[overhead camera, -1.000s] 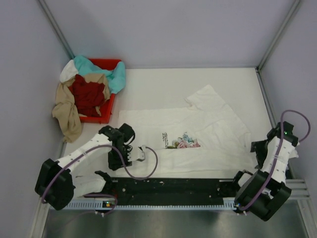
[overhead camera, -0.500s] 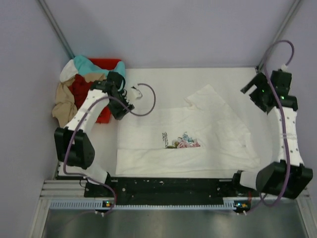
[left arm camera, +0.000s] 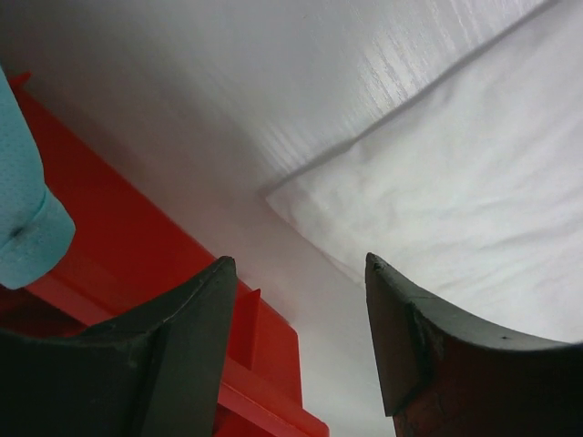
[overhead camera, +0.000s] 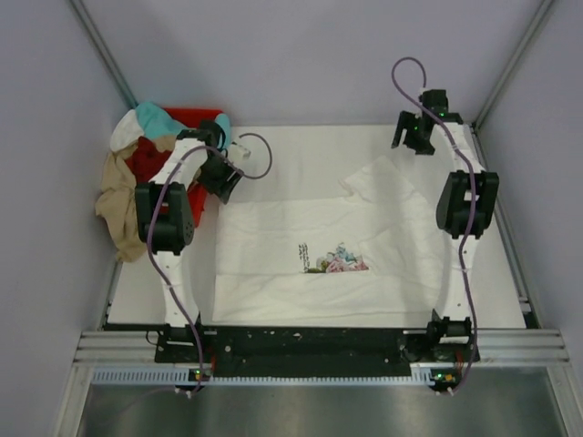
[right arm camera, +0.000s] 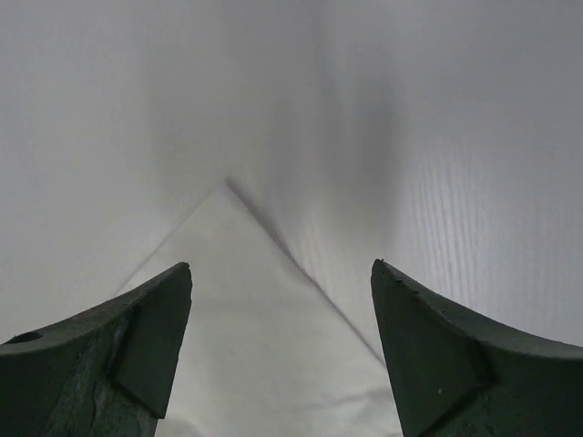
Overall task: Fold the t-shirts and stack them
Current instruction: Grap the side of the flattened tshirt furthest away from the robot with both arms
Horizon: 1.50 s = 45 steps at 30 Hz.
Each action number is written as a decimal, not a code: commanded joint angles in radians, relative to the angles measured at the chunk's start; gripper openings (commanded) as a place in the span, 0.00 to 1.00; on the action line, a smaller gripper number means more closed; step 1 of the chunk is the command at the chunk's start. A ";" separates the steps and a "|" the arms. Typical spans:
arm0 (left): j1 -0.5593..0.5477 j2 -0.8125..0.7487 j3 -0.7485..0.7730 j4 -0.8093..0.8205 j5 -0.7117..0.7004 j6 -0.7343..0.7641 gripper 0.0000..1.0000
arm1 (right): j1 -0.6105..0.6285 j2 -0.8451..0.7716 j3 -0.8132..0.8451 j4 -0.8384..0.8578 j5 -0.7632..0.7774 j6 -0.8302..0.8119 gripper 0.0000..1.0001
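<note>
Left end effector [overhead camera: 221,176], right end effector [overhead camera: 412,138]: both open above white t-shirt [overhead camera: 364,228] corners

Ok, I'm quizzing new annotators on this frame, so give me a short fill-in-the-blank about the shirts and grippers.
The white t-shirt lies spread with its flower print facing ___. The teal t-shirt sits in a ___ bin. The left gripper and right gripper are both ___.
Missing words: up; red; open.
</note>
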 commanded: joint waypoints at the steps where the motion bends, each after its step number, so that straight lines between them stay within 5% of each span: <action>1: 0.031 0.017 0.045 0.007 0.016 -0.031 0.64 | 0.087 0.149 0.162 -0.075 0.086 -0.057 0.78; 10: 0.060 0.069 0.048 0.036 0.044 -0.022 0.64 | 0.153 0.299 0.261 -0.156 0.166 -0.026 0.68; 14: 0.059 0.078 0.044 0.021 0.092 0.003 0.63 | 0.155 0.303 0.265 -0.160 0.167 -0.026 0.46; 19: 0.056 0.083 0.044 -0.013 0.136 0.052 0.61 | 0.155 0.292 0.268 -0.155 0.138 -0.044 0.00; 28: 0.025 -0.025 -0.025 0.014 0.188 0.158 0.60 | 0.153 0.180 0.292 -0.077 0.159 -0.098 0.00; 35: 0.025 0.090 0.079 -0.045 0.062 0.153 0.61 | 0.141 0.184 0.285 -0.002 0.172 -0.022 0.06; 44: 0.022 0.121 0.050 -0.059 0.066 0.231 0.63 | 0.124 0.209 0.215 0.008 0.112 0.032 0.00; 45: 0.022 0.126 0.053 -0.059 0.059 0.235 0.63 | 0.124 0.206 0.222 0.006 0.120 0.041 0.09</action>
